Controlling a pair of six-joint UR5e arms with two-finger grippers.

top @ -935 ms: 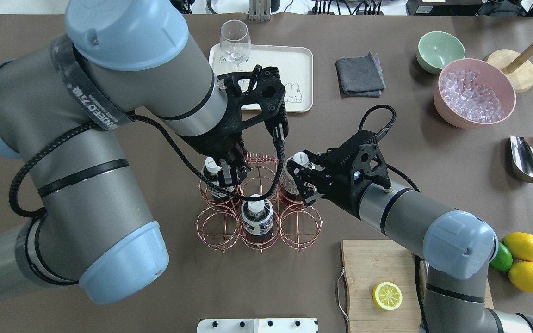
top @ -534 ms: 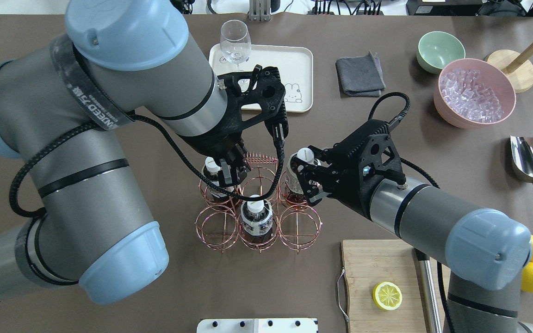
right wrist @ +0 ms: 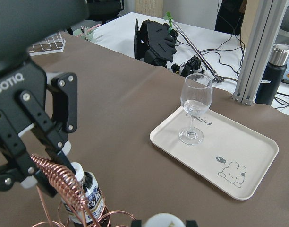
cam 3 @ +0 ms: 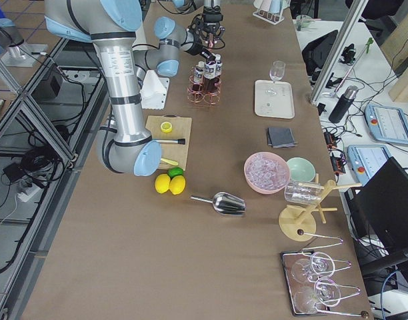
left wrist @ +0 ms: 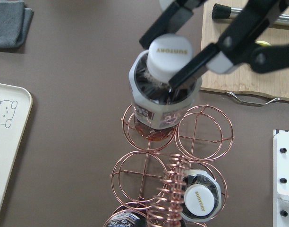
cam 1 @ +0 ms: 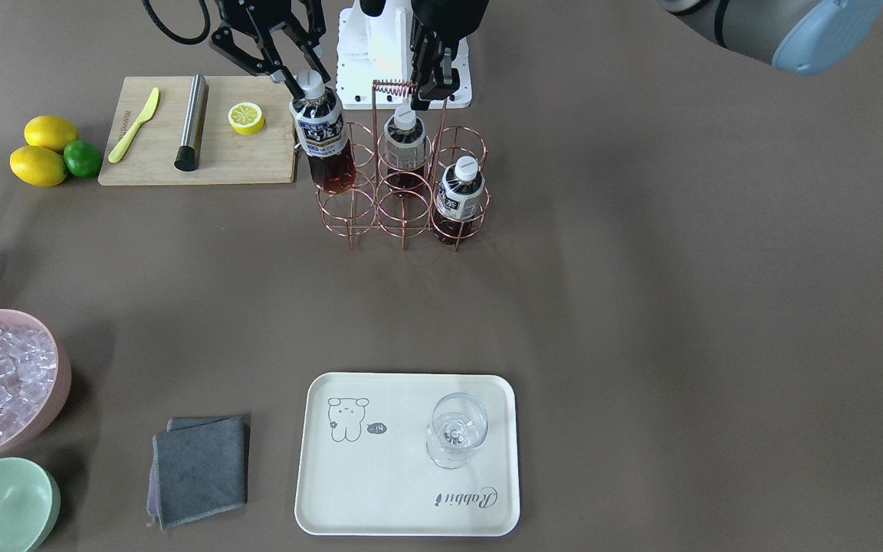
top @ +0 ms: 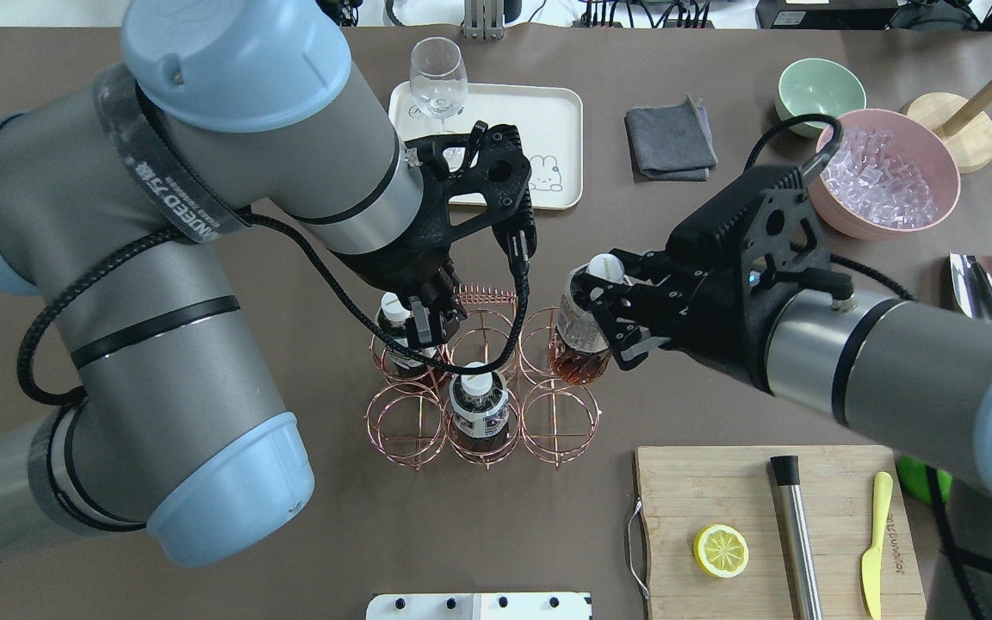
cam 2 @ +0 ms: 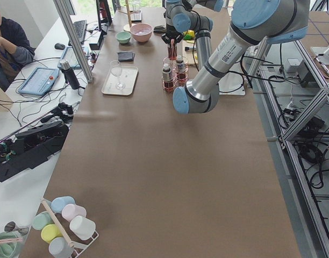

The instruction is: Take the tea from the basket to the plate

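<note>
My right gripper is shut on the neck of the tea, a small bottle of dark brown liquid with a white cap. The bottle hangs lifted over the basket's back right cell, seen from above in the left wrist view. My left gripper is shut on the end of the coiled handle. Two more bottles stand in the basket. The plate lies beyond the basket with a wine glass on it.
A cutting board with a lemon half, a steel rod and a yellow knife lies front right. A grey cloth, a green bowl, a pink bowl of ice and a metal scoop sit to the right.
My right gripper has raised the tea out of its cell and drifted right. The right arm swung aside, uncovering the rod and knife. The left arm has not moved.
</note>
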